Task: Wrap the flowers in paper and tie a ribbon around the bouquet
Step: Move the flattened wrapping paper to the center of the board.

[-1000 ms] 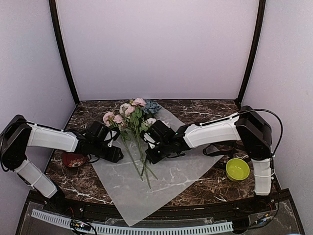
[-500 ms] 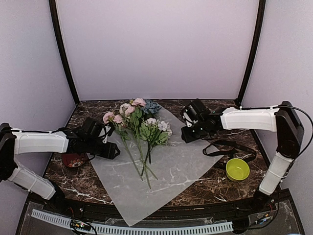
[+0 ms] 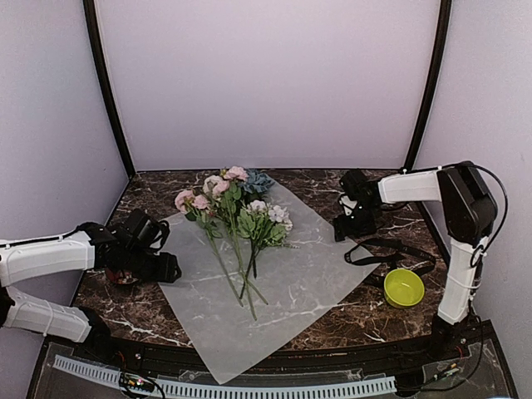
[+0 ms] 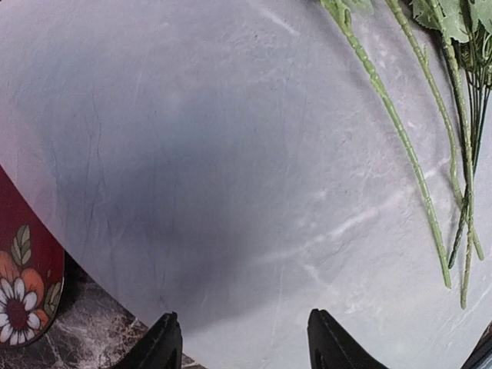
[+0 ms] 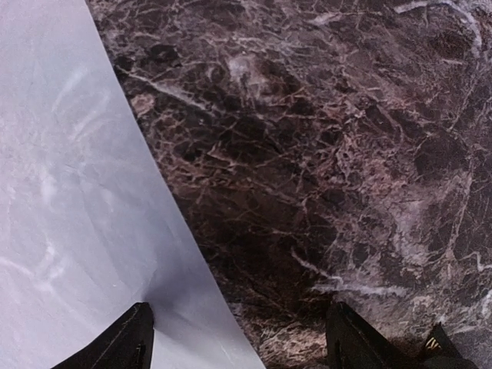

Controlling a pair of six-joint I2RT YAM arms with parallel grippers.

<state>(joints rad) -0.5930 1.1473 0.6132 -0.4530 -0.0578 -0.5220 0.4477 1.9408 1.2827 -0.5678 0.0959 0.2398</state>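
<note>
Left tool [image 4: 244, 344] spread, empty, the edge of the frosted translucent white paper sheet [image 3: 291, 283] just beneath; right tool [image 5: 238, 340] likewise. Pink, white and blue-grey flowers on green stems [image 3: 229, 199] between them, on the sheet. Pinch edge only; fold over stems without dragging.

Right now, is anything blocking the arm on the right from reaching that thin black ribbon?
Nothing visible does. The open right gripper hovers over the frosted white paper's edge; the thin black ribbon lies beside it on the dark marble table.
</note>
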